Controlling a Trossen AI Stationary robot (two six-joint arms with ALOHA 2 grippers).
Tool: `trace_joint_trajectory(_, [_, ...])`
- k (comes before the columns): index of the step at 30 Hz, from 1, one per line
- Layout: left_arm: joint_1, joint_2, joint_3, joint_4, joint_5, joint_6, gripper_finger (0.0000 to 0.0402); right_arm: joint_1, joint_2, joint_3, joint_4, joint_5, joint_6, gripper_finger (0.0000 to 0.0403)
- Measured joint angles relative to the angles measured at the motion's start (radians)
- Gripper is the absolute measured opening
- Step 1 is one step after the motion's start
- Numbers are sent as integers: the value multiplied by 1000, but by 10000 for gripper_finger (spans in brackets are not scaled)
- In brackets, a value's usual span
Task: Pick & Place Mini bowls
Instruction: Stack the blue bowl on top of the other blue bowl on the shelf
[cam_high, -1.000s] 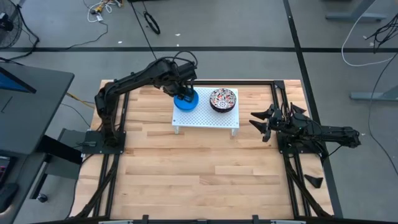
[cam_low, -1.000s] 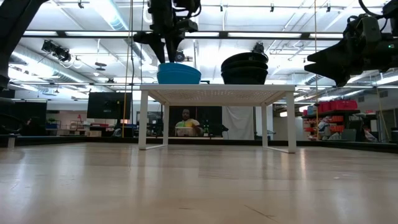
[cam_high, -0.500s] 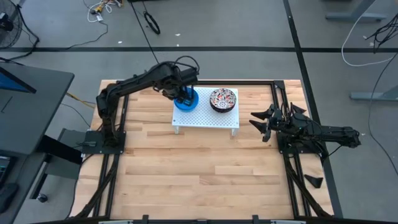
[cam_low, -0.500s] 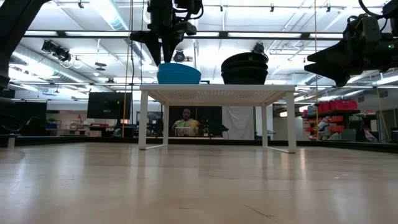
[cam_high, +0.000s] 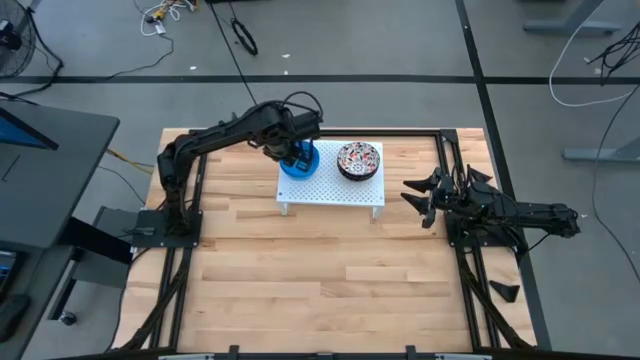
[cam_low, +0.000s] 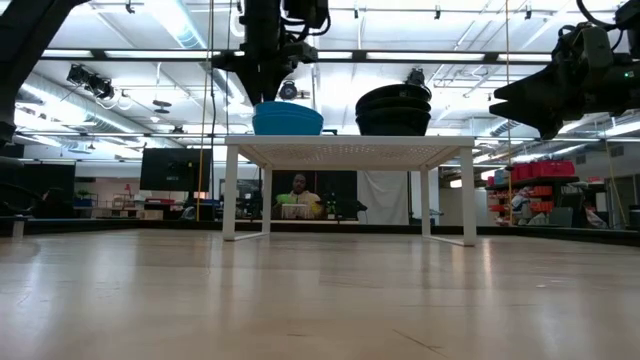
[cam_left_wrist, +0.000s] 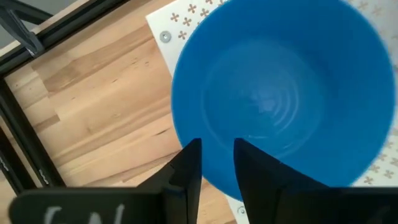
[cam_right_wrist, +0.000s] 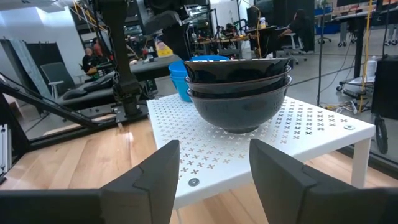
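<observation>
A stack of plain blue mini bowls (cam_high: 297, 164) (cam_low: 288, 118) (cam_left_wrist: 280, 93) rests by its base on the left part of a white perforated rack (cam_high: 330, 191). A stack of red-and-dark patterned bowls (cam_high: 358, 160) (cam_right_wrist: 239, 87) sits beside it on the rack's right part. My left gripper (cam_high: 298, 150) (cam_low: 268, 96) (cam_left_wrist: 218, 148) points down over the top blue bowl's rim on the table's left side. It is open by a narrow gap, with one finger over the rim and one over the inside. My right gripper (cam_high: 412, 199) (cam_right_wrist: 214, 149) is open and waits level at the table's right edge, facing the rack. My left gripper has its fingertips (cam_left_wrist: 193, 148) at the level of the top blue bowl's rim (cam_left_wrist: 186, 163), coming from above. Blue shows through the gap between the fingers. I cannot tell whether either finger touches the bowl.
The rack (cam_low: 350, 150) stands on four legs in the far middle of the wooden table (cam_high: 320, 280), whose near half is bare wood. Black frame rails (cam_high: 470, 290) run along the left and right sides. People sit in the room beyond the table.
My left arm's upper links have shifted a little toward the table's right while its gripper has stayed over the blue stack. The bowls have not moved.
</observation>
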Motion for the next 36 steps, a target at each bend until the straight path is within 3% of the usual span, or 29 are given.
trace_joint_trajectory(14, [-6,0,-92,35,0,-19,89,0,0,0,0,0,0,196])
trace_joint_trajectory(29, [-27,0,124,-50,11,52,89,0,0,0,0,0,0,196])
trace_joint_trajectory(36, [-82,-34,188,-46,60,177,89,0,0,0,0,0,0,196])
